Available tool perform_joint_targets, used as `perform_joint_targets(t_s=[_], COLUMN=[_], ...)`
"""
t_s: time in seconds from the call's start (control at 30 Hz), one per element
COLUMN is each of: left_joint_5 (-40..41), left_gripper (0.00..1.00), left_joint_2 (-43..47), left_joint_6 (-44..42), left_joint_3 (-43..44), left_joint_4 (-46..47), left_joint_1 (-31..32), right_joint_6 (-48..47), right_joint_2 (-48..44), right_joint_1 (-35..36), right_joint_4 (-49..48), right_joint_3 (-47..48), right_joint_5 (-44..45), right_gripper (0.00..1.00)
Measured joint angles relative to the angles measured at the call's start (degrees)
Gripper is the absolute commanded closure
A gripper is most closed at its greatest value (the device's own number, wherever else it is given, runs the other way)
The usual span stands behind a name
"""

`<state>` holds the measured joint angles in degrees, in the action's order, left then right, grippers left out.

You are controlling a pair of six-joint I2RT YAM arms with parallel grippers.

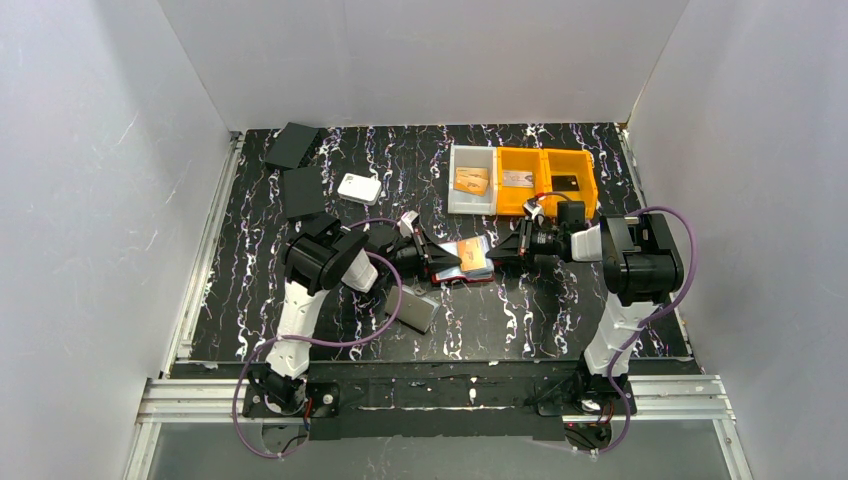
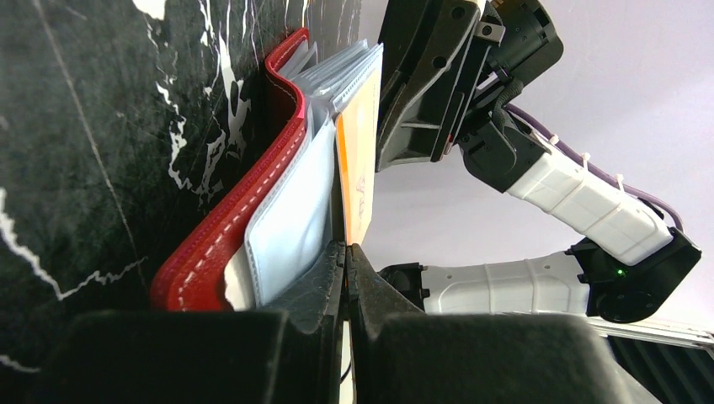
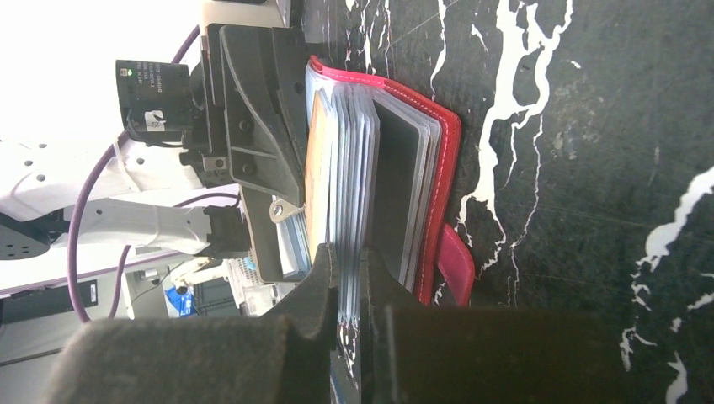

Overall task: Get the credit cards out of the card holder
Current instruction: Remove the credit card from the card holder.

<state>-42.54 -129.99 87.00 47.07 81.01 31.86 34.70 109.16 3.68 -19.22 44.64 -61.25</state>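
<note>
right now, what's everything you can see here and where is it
dark red leather card holder: one, red, table centre, open, clear sleeves fanned
orange-gold plastic card: one, orange, in the holder's outermost sleeve
grey plastic bin: one, grey, far side, holds an orange-gold card
orange plastic bins: two, orange, right of the grey bin; silver card in one, dark card in the other
white rounded box: one, white, far left
dark flat rectangular cases: two, black, far left corner
flat grey rectangular case: one, grey, near side, by the left arm
left fingers: black, shut at the holder's sleeve edge
right fingers: black, shut on clear sleeve pages
</note>
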Motion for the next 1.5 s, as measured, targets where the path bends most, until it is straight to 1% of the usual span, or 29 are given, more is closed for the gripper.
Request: perform_joint_targets(t_s=[0.57,1.13,1.17,1.3,1.43,1.47,1.5], left_joint_5=[-0.2,-1.4,-1.5,-2.0,-2.7,-3.1,-3.3], left_gripper=[1.00,1.00,1.00,1.00,1.00,1.00,1.00], left_joint_2=[0.0,1.7,1.9,2.6,3.3,3.4,3.5], left_joint_6=[-0.2,-1.0,-1.0,-1.1,-1.1,-1.2,-1.2], left_joint_3=[-1.9,-6.2,-6.4,-7.5,-7.8,-7.8,-7.8], left_joint_4=[2.6,4.3,4.2,3.9,2.9,2.8,2.6], left_joint_1=[-1.2,-3.6,-3.7,-4.5,-4.8,-4.9,-4.9], right_joint_6=[-1.0,-5.4,-5.6,-6.8,-10.4,-11.7,-12.7], right_joint_2=[0.0,-0.9,-1.1,-1.4,-2.3,-2.8,-3.5], right_joint_1=[-1.1,-1.5,-1.5,-1.5,-1.8,-1.9,-2.1], right_joint_4=[1.7,5.4,5.7,6.6,10.1,11.4,12.4], right_joint_3=[0.0,0.0,0.0,0.2,1.1,1.6,1.9], right_joint_5=[0.5,2.0,2.2,2.5,4.0,4.3,4.5], right_gripper=[0.99,0.98,0.94,0.64,0.45,0.43,0.38])
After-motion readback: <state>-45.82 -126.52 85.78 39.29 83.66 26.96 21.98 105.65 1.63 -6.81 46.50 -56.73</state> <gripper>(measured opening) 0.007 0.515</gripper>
